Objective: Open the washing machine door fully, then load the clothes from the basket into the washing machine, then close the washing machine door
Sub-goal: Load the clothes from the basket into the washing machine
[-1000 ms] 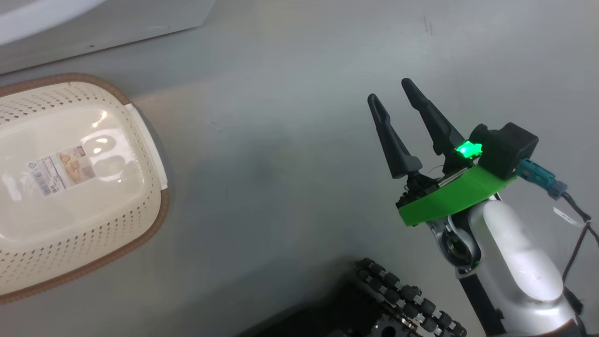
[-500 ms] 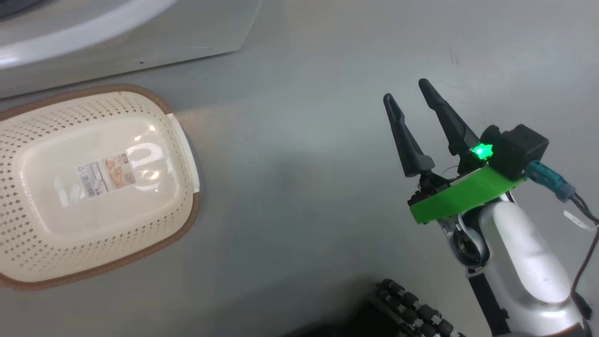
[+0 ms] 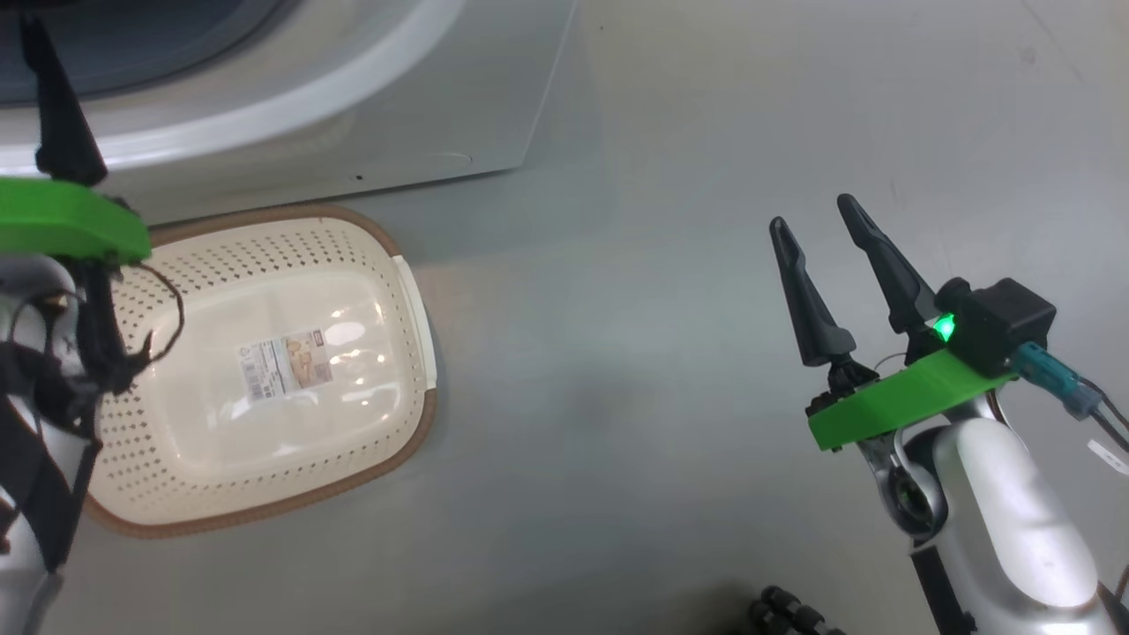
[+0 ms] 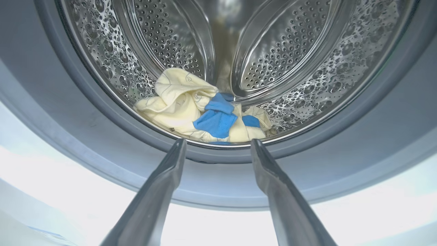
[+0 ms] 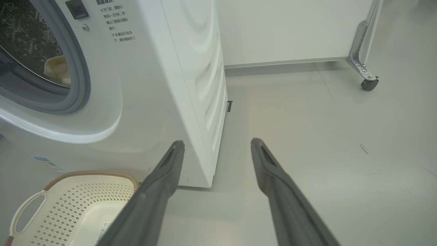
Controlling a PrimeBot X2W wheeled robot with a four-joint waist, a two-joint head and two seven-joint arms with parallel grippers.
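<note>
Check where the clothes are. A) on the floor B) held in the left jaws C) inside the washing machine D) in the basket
C: the cream and blue clothes lie low inside the washing machine, while the basket shows a bare bottom.
</note>
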